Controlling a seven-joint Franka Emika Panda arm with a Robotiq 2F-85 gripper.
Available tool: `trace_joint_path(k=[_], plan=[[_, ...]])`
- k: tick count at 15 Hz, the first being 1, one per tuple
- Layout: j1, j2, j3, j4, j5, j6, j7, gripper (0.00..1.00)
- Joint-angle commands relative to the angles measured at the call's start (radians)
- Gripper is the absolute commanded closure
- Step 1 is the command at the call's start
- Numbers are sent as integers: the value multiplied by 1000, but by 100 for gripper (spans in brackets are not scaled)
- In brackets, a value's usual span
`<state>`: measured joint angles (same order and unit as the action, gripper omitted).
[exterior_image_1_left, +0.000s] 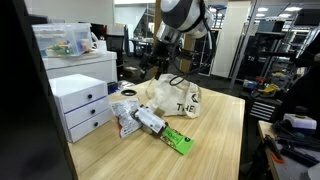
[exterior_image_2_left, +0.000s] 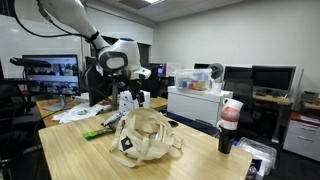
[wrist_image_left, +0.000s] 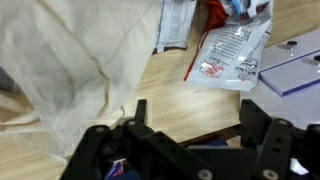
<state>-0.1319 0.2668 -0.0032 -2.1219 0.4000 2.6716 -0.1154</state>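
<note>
My gripper (wrist_image_left: 195, 116) is open, its two black fingers spread wide, with mostly bare wood between them. It hangs well above the wooden table (wrist_image_left: 150, 85), beside a crumpled cream tote bag (wrist_image_left: 70, 60). A red and white snack packet (wrist_image_left: 228, 52) and a second packet (wrist_image_left: 178, 25) lie just beyond the fingertips. In both exterior views the gripper (exterior_image_1_left: 164, 64) (exterior_image_2_left: 127, 98) hovers over the far side of the bag (exterior_image_1_left: 176, 97) (exterior_image_2_left: 146, 136). Nothing is held.
A green packet (exterior_image_1_left: 177, 139) and several snack packets (exterior_image_1_left: 135, 119) lie near the bag. White drawers (exterior_image_1_left: 84, 105) with a plastic box (exterior_image_1_left: 60, 40) on a cabinet behind them stand at the table's side. A white and red cup on a black tumbler stands at one corner. Monitors (exterior_image_2_left: 50, 75) are behind.
</note>
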Motion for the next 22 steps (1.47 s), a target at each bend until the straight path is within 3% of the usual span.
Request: trace_joint_path(k=[1, 7, 15, 22], plan=[[-46, -80, 10, -14, 64, -51, -30, 0], [-81, -120, -56, -11, 105, -117, -13, 0], [-106, -88, -148, -32, 61, -208, 49, 0], [-106, 18, -137, -53, 75, -87, 27, 0]])
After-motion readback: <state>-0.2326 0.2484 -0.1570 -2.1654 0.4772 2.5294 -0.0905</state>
